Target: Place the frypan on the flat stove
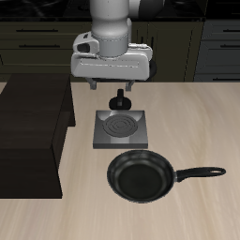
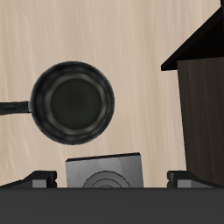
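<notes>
The frypan (image 1: 141, 176) lies flat on the wooden table nearer the front edge, just in front of the flat stove (image 1: 120, 127). It is round and black, and its long handle (image 1: 199, 172) points sideways along the table. The stove is a grey square plate with a dark spiral coil and a black knob (image 1: 121, 101) at its back edge. My gripper (image 1: 110, 87) hangs above the stove's back edge, open and with nothing between its fingers. The wrist view shows the frypan's round body whole, the stove (image 2: 105, 173) partly, and both fingertips (image 2: 39, 178) spread wide apart.
A large dark cabinet block (image 1: 33, 122) stands on the table beside the stove and also appears in the wrist view as the cabinet block (image 2: 201, 96). Dark kitchen cabinets line the back wall behind the robot.
</notes>
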Controlling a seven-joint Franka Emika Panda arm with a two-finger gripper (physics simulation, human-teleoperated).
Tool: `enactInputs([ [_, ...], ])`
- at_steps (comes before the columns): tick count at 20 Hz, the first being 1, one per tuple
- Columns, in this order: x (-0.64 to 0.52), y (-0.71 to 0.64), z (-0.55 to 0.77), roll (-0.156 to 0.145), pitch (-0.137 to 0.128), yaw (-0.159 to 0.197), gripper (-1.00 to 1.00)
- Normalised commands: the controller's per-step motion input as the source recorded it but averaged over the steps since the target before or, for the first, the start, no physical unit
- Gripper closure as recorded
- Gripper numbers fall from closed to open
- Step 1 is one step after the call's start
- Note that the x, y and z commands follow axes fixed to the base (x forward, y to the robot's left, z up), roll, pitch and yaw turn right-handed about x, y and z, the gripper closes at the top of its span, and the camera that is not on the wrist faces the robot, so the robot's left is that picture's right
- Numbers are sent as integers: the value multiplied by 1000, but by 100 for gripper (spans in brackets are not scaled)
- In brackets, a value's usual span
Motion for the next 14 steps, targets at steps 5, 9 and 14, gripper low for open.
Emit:
enactInputs([
  [5,203,92,-101,18,18,25,-100],
  [9,123,90,0,8,-18,3,-100],
  [14,196,-9,92,-10,-36,10,-100],
])
